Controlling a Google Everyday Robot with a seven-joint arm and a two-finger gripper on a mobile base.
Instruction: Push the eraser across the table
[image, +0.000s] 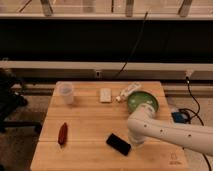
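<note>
The eraser (118, 144) is a flat black block lying at an angle near the front edge of the light wooden table (85, 120), right of centre. My white arm reaches in from the right. Its gripper (135, 142) points down at the tabletop just right of the eraser, close to its right end or touching it; I cannot tell which.
A green bowl (142, 102) sits at the back right, with a white tube (129, 91) beside it. A small white rectangular object (105, 94) and a clear cup (65, 93) stand at the back. A slim red-brown object (63, 133) lies at the front left. A dark chair (10, 102) stands left of the table.
</note>
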